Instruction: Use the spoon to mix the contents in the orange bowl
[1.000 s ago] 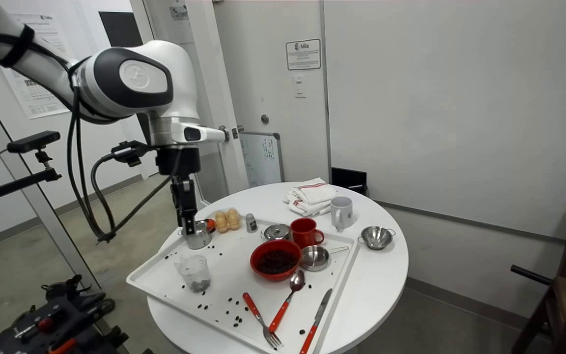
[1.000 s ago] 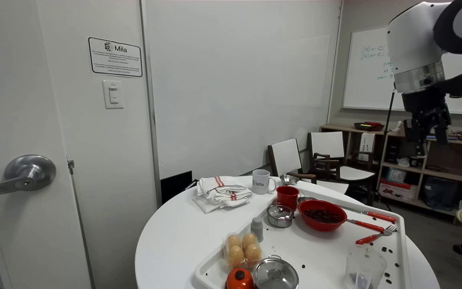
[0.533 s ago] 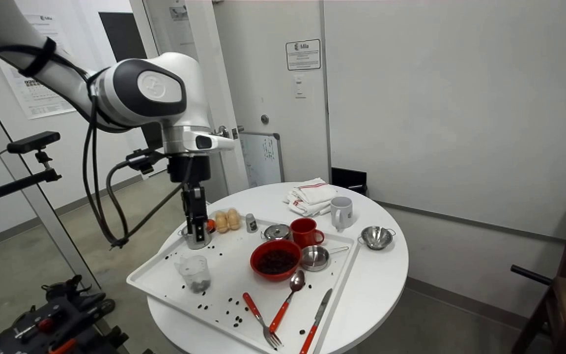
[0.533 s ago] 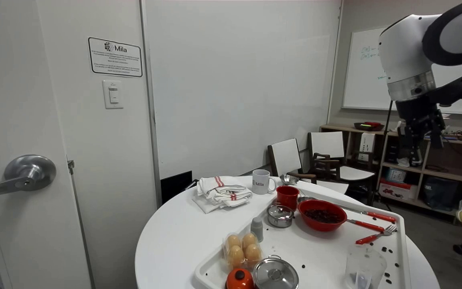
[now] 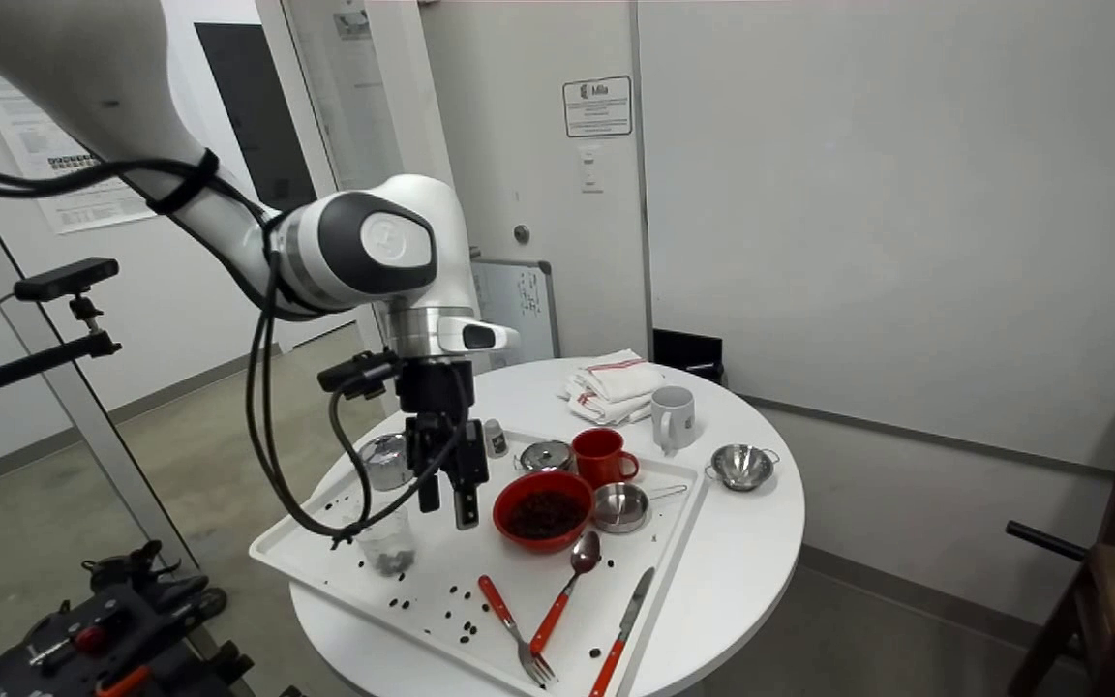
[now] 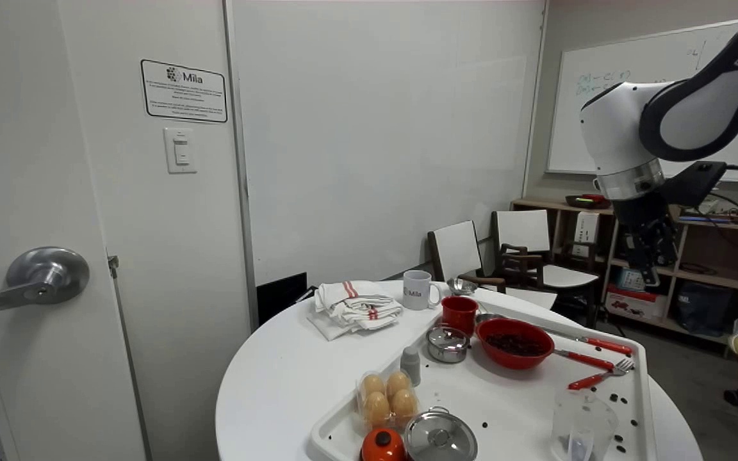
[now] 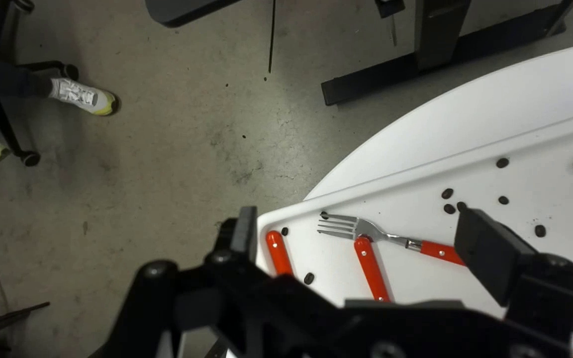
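The orange bowl (image 5: 509, 518) stands on the white tray (image 5: 325, 561) with dark beans inside, and shows in both exterior views. Beside it lies the spoon (image 5: 562, 605), metal-headed with a red-orange handle. Its handle end rests over the head of the fork (image 5: 509, 615). In an exterior view the spoon (image 6: 583, 360) shows only its handle, the head hidden behind the bowl (image 6: 515, 362). My gripper (image 5: 448, 508) is in the air above the tray, holding nothing. Seen from the wrist, its fingers (image 7: 488, 256) stand wide apart, with the spoon's handle (image 7: 372, 271) below between them.
A knife (image 5: 625, 634) lies parallel to the spoon. Close to the bowl are a red cup (image 5: 601, 457), a metal pan (image 5: 620, 508) and a lidded pot (image 5: 548, 455). A clear beaker (image 6: 583, 422), eggs (image 6: 387, 397) and loose beans are also on the tray.
The arm has come down and moved across from the metal pot side of the tray toward the bowl and cutlery. The gripper has stayed open; the tray's things have not moved.
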`<control>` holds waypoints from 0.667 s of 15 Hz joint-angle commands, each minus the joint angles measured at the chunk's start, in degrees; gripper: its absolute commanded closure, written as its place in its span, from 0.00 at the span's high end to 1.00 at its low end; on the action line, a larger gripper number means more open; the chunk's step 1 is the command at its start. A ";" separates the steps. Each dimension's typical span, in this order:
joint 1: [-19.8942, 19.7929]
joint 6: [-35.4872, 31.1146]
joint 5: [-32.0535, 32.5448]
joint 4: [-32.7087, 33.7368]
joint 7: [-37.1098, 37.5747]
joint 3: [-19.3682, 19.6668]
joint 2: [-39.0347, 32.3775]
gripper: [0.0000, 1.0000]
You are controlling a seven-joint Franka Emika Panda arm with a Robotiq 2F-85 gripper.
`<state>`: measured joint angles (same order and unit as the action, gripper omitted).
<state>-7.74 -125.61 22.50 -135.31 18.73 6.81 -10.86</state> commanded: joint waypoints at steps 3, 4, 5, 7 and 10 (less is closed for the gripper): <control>0.06 -3.29 -0.62 5.14 -5.71 2.37 -9.85 1.00; -0.04 -3.99 -1.53 5.93 -6.52 2.43 -11.61 1.00; -0.18 -4.58 -2.47 6.65 -7.74 2.32 -13.33 1.00; -0.35 -5.51 -4.07 8.18 -10.22 1.93 -16.67 1.00; -0.65 -6.11 -6.03 10.67 -14.17 1.49 -21.22 1.00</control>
<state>-7.84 -131.07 19.10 -128.50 9.16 8.68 -26.99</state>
